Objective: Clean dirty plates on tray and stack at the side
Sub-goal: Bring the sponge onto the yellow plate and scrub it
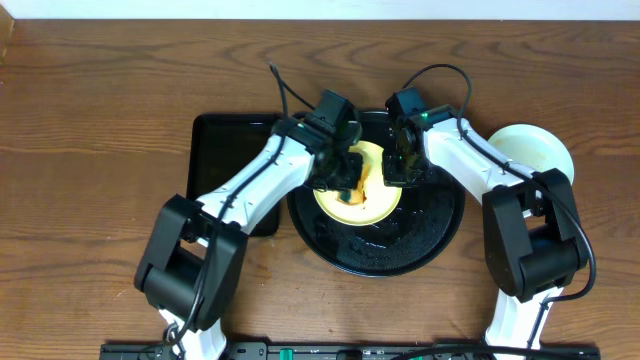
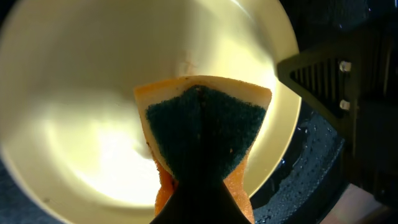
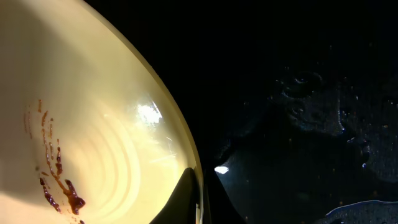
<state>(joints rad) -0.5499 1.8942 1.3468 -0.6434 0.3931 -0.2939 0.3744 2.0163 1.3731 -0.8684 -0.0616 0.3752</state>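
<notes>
A pale yellow plate (image 1: 372, 190) lies on the round black tray (image 1: 380, 255), with brown smears (image 3: 56, 180) inside it. My left gripper (image 1: 348, 180) is shut on an orange sponge with a green scouring face (image 2: 202, 127), and the sponge is held above the plate's inner surface (image 2: 81, 93). My right gripper (image 1: 405, 168) is shut on the plate's right rim (image 3: 186, 155), one finger inside and one outside. A pale mint plate (image 1: 535, 150) sits on the table to the right of the tray.
A rectangular black tray (image 1: 218, 150) lies left of the round tray, partly under my left arm. Water drops cover the wet round tray floor (image 3: 311, 112). Bare wooden table (image 1: 90, 150) surrounds everything.
</notes>
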